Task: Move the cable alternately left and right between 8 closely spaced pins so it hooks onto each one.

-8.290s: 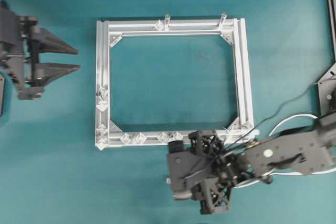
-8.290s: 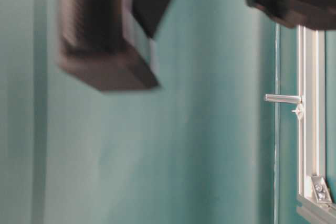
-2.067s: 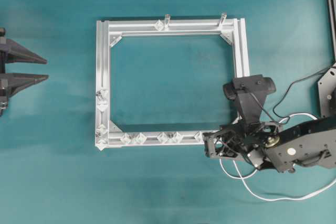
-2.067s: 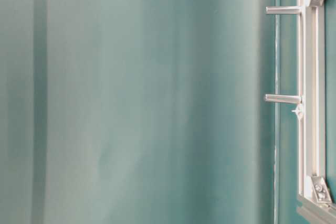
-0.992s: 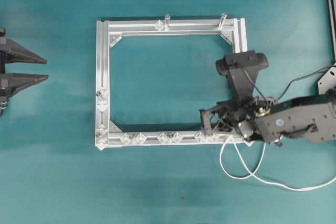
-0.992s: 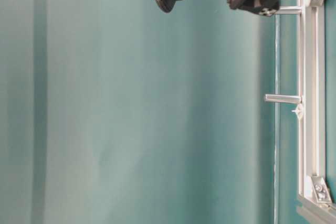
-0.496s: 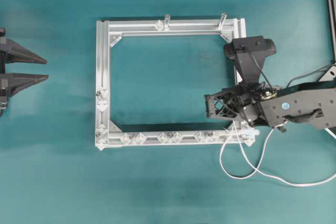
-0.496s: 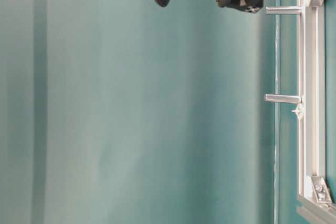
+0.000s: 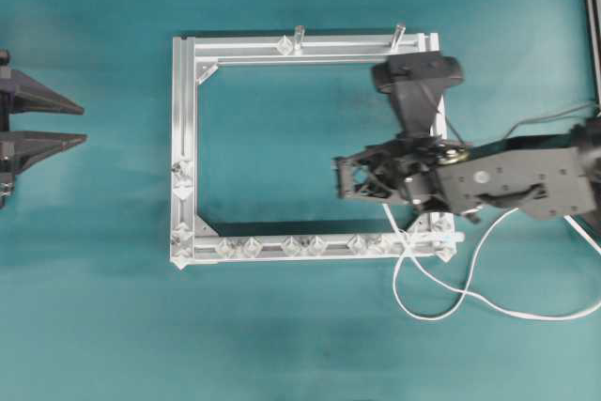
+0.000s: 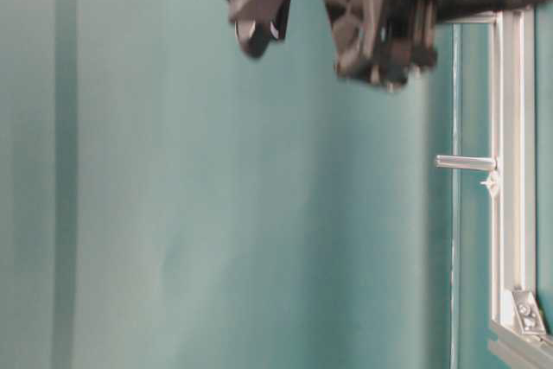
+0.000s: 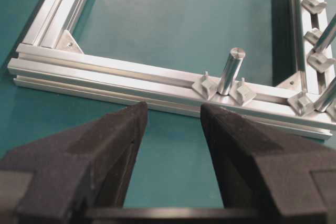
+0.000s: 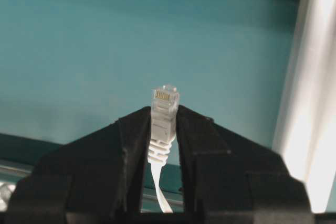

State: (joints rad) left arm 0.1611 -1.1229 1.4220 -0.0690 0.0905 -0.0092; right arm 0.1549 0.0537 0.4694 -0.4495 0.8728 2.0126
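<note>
1. The right tool is clamped on the small plug at the end of the cable, its two dark fingers pressing the plug's sides while the clear tip sticks out past them.
2. In the overhead view the right tool hangs over the open middle of the frame, near its right rail.
3. The cable trails from that tool down across the frame's lower right corner, then loops loosely on the teal bench below and runs off to the right.
4. The pins sit along the bottom rail; the cable touches at most those nearest the right corner, and the exact hooking cannot be told.
5. The left tool stands at the left edge of the bench with its jaws wide apart and nothing between them, well apart from the frame.
6. From the left wrist, the fingers frame a rail bearing an upright post.
7. Open bench lies inside the frame and all round it.
</note>
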